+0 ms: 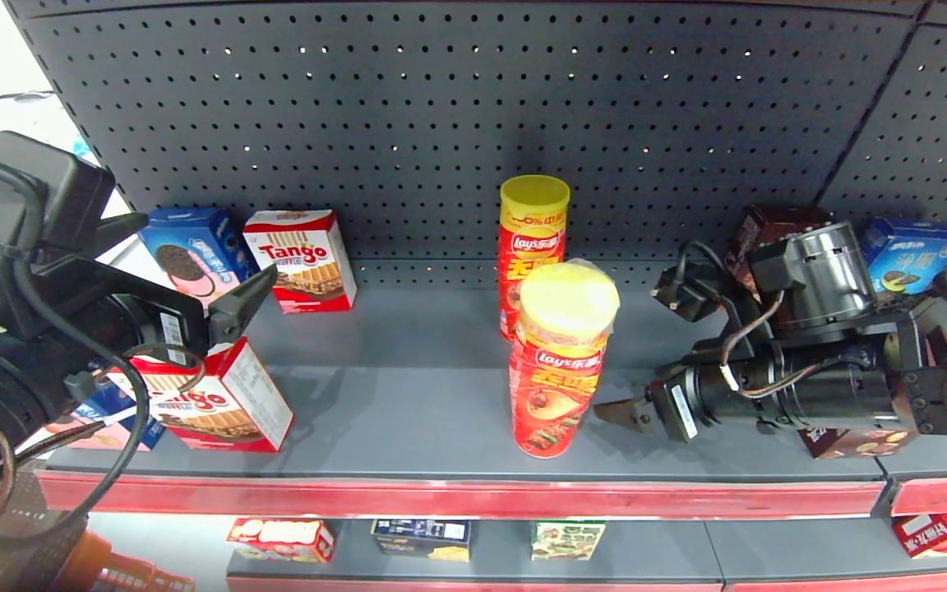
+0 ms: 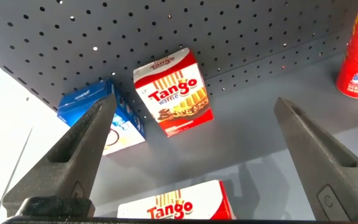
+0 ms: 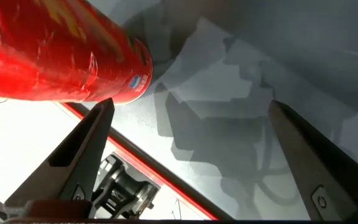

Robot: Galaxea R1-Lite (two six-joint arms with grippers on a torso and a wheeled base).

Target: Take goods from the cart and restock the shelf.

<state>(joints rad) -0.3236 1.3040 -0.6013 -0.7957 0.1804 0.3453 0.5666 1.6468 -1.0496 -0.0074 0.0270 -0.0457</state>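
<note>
Shelf (image 1: 408, 411) at mid-frame carried two crisp cans, one behind the other. The front can (image 1: 560, 362) stood upright near the red front edge. The back can (image 1: 531, 247) stood upright close to the pegboard (image 1: 441, 99). Both had their yellow lids on, so what was inside was hidden.

The right pincer (image 3: 190, 104) lay low at the right of the head view, its fingers wide apart and gripping nothing, with one fingertip just beside the front can's base.

The left pincer (image 2: 194, 104) hung at the left of the head view, also spread and empty, over a wafer box (image 1: 223, 407) that sat tilted at lower left. I could not tell whether it touched that box.

Farther back at upper left, a second wafer box (image 1: 305, 259) and a blue biscuit box (image 1: 194, 251) stood side by side by the pegboard.

At the right, behind the arm, were a brown box (image 1: 769, 226) and another blue box (image 1: 909, 251).

Along the bottom of the frame, the lower shelf (image 1: 671, 551) held a red box (image 1: 280, 538), a dark box (image 1: 422, 538) and a green box (image 1: 568, 538), all closed.
</note>
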